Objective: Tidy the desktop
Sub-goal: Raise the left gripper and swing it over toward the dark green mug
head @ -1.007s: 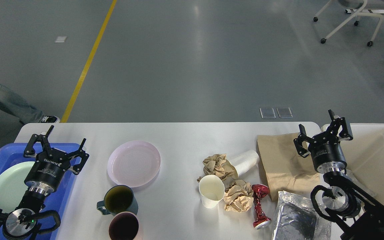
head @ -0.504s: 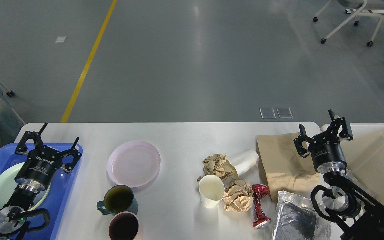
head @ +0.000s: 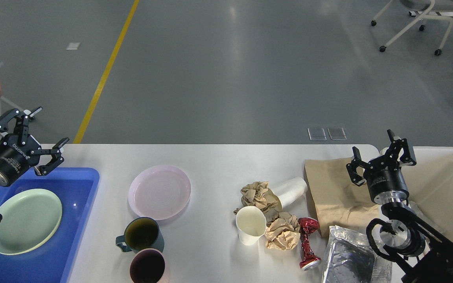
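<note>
Our left claw (head: pixel 30 141) now hangs with fingers spread and nothing between them, beyond the far left corner of the large white rectangular worktop (head: pixel 218 165); a second ago it stood directly over the pale green round plate (head: pixel 24 221) in the blue plastic tray (head: pixel 77 236), so we record that it has lifted away up and to the left, leaving the plate lying flat in the tray. We judge that the plate deposit is complete and that arm is free for the next item. Our right claw (head: pixel 380 159), likewise spread and empty, has not shifted, hovering above the flat brown paper bag (head: pixel 328 192) beside the cream-white rectangular bin (head: pixel 446 184). The worktop fills the lower half of the view and remains cluttered: a pink round plate (head: pixel 159 192), a dark teal mug (head: pixel 140 235), a maroon cup (head: pixel 148 267), a white paper cup standing upright (head: pixel 251 225), a second white paper cup on its side (head: pixel 291 190), two crumpled brown paper wads (head: pixel 269 216), a crushed red drinks can (head: pixel 307 243) and a silver foil pouch (head: pixel 348 259). Most of the tidying is, in our judgement, outstanding. White lettering runs across the left claw's body, too small to read reliably; no legible brand appears on the can or pouch.
</note>
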Controlling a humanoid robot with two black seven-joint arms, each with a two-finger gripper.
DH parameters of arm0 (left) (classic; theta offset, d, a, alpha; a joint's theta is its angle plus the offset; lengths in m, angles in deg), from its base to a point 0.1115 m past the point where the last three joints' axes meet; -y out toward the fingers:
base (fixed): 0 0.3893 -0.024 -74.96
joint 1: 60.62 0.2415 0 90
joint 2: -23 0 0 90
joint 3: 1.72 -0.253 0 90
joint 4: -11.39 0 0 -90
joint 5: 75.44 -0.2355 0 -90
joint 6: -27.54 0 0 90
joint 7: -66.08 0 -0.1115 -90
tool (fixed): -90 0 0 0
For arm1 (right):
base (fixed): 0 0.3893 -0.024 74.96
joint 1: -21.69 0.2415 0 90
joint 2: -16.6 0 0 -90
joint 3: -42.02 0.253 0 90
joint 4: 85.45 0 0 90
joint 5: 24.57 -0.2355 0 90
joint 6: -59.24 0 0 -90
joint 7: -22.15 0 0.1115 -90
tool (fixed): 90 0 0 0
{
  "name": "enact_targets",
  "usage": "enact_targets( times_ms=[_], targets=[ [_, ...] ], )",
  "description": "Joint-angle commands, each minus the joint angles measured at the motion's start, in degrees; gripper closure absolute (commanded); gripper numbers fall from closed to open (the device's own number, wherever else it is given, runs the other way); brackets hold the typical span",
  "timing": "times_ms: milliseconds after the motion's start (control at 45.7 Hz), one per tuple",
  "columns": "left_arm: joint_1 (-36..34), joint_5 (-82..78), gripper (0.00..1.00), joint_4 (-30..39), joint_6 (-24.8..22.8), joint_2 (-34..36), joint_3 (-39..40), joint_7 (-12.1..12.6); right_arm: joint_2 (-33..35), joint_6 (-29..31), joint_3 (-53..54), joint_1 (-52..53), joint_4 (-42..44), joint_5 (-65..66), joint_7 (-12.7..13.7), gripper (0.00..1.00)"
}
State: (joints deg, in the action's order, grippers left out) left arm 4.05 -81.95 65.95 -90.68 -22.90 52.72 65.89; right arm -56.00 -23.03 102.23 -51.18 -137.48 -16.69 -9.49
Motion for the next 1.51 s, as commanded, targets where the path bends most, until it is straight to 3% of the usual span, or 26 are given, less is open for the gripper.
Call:
enact_targets(
  times_ms=[0, 153, 307, 482, 635, 876, 985, 1117, 1314, 1489],
  targets=[
    [-11.74, 0.09, 0.04, -0.25, -0.16, 5.38, -16.18, 0.01, 0.00, 0.00, 0.00, 0.00, 0.00, -0.05, 0.00, 0.00],
    [-29.22, -0.26, 0.04, -0.25, -0.95, 10.92, -40.69, 0.02, 0.00, 0.00, 0.00, 0.00, 0.00, 0.04, 0.00, 0.00],
    [-50.58, -0.70, 0.04, -0.25, -0.96, 10.05, -70.04, 0.01, 0.00, 0.00, 0.00, 0.00, 0.00, -0.05, 0.00, 0.00],
    [-73.79, -0.87, 0.04, 0.10, -1.04, -0.05, -97.21, 0.98, 0.00, 0.00, 0.00, 0.00, 0.00, -0.05, 0.00, 0.00],
    [-86.28, -0.78, 0.04, 2.73, -1.31, -10.16, -116.39, 0.80, 0.00, 0.00, 0.00, 0.00, 0.00, -0.05, 0.00, 0.00],
    [-98.41, 0.00, 0.04, 7.04, -6.40, -20.10, -123.96, -0.07, 0.00, 0.00, 0.00, 0.00, 0.00, -0.05, 0.00, 0.00],
    [-101.58, 0.01, 0.04, 10.20, -7.72, -23.44, -125.19, 0.71, 0.00, 0.00, 0.00, 0.00, 0.00, 0.04, 0.00, 0.00],
    [-106.50, 0.18, 0.04, 19.78, -5.97, -25.55, -127.04, -0.16, 0.00, 0.00, 0.00, 0.00, 0.00, -0.05, 0.00, 0.00],
    [-115.81, 3.96, 0.04, 32.08, -3.94, -27.57, -128.00, 0.54, 0.00, 0.00, 0.00, 0.00, 0.00, 0.04, 0.00, 0.00],
    [-125.49, 12.64, 0.04, 39.65, -4.47, -33.01, -136.43, 0.36, 0.00, 0.00, 0.00, 0.00, 0.00, 0.04, 0.00, 0.00]
  ],
)
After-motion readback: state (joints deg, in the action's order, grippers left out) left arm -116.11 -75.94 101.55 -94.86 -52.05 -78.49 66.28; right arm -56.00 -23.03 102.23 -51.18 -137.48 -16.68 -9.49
